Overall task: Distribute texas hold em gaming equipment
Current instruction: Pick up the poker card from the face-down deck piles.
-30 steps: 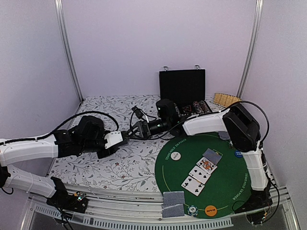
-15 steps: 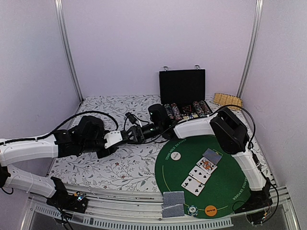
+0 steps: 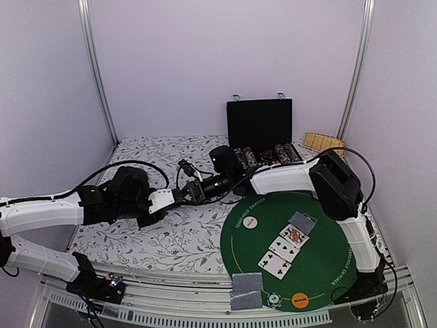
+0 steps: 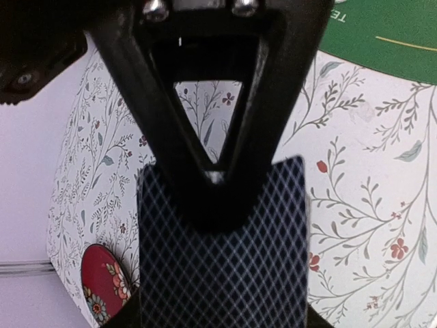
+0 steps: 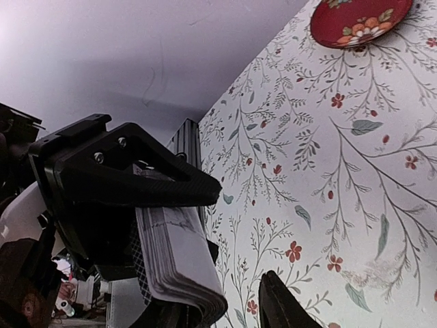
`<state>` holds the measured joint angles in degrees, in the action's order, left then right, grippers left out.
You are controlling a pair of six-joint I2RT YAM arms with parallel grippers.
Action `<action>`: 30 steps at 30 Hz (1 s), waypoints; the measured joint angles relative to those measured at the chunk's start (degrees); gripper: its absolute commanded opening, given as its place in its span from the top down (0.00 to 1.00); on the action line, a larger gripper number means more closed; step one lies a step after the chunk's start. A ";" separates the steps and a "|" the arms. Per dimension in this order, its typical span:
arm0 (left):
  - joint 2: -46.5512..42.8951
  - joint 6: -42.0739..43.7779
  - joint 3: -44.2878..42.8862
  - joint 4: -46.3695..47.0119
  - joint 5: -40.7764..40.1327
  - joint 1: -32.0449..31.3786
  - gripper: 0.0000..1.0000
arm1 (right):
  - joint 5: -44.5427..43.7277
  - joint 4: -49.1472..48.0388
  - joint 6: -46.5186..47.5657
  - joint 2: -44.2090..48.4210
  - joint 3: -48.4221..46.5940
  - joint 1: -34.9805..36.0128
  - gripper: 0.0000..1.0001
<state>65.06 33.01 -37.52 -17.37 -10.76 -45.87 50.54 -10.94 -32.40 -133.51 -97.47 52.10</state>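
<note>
The left fingers pinch a deck of playing cards in the air above the floral counter, left of the round green felt mat. The right wrist view shows the stack edge-on, clamped between the black triangular fingers, with its upper part hidden behind them. In the left wrist view one finger covers the middle of the top card's blue-grey lattice back, and the frame cuts off the deck's lower edge. The right fingers sit just beside the deck's lower corner. Only one dark tip shows clearly at the bottom edge, and the other may be the dark shape under the stack, so I cannot tell whether they are spread or closed on a card. From above, the two arms meet tip to tip and the deck is too small to make out. On the mat lies a short diagonal row of face-up cards with a face-down card at its far end. A white disc lies near the mat's left rim, and a blue disc is hidden by the right arm. An orange disc and a striped chip lie at the near rim. Just left of them, a pair of face-down cards overlaps at the counter's near edge. At the back, the open black case stands with its rows of chips partly screened by the right arm, and a woven tan piece lies to its right. The red dish is cut off by the top of the right wrist view.
</note>
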 measured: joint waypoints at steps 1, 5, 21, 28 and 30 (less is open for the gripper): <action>0.00 0.00 0.00 0.46 0.00 0.00 0.54 | -0.76 0.96 0.46 1.14 0.74 -0.15 0.65; 0.00 -0.02 0.00 1.33 -0.02 0.00 0.54 | -3.32 4.61 2.89 4.55 2.47 -1.05 0.71; 0.00 0.00 0.00 1.66 -0.17 0.00 0.54 | -4.39 12.41 6.45 8.26 2.60 -1.16 0.98; 0.00 0.00 0.00 1.68 -0.09 0.00 0.54 | -7.76 16.17 8.02 14.12 7.23 -3.15 0.98; 0.00 0.00 0.00 1.68 -0.04 0.00 0.54 | -8.44 16.41 8.09 17.18 10.40 -4.79 0.98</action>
<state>65.06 33.01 -37.52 -15.68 -10.81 -45.87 42.11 5.48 -24.32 -116.33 -87.07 47.31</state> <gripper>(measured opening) 0.463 0.021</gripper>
